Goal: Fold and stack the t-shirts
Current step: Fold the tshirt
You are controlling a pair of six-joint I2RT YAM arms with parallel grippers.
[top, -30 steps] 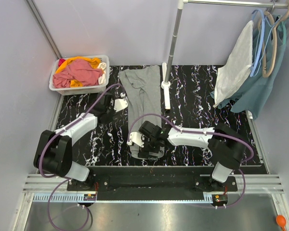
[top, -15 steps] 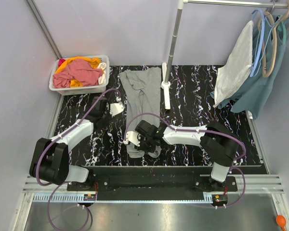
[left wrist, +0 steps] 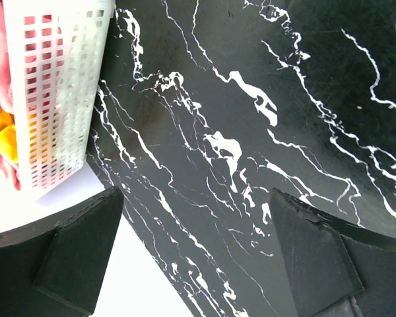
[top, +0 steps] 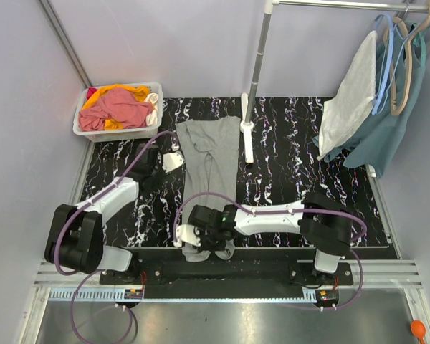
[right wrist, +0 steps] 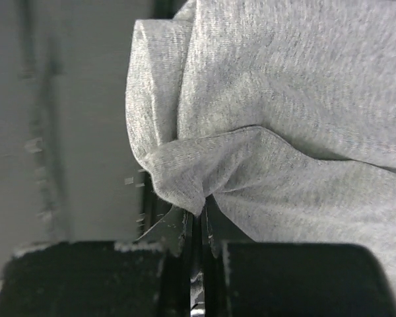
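A grey t-shirt point(top: 211, 154) lies as a long strip down the black marble table point(top: 308, 186), from the back middle to the near edge. My right gripper point(top: 199, 242) is shut on the shirt's near end, which hangs bunched over the table's front edge. In the right wrist view a pinched fold of the grey t-shirt point(right wrist: 284, 132) runs into the closed right gripper point(right wrist: 201, 221). My left gripper point(top: 173, 160) stands open just left of the shirt. In the left wrist view the left gripper point(left wrist: 198, 254) shows only bare marble between its fingers point(left wrist: 79, 254).
A white basket point(top: 93, 130) of pink and yellow clothes sits at the back left, and its mesh wall point(left wrist: 53, 86) is close to the left gripper. A rack pole point(top: 255, 72) stands on a white foot point(top: 247, 140) beside the shirt. White and teal garments point(top: 358, 107) hang at right.
My right gripper has shut on the grey shirt's near end and dragged it toward the front edge. The left arm shifted slightly left.
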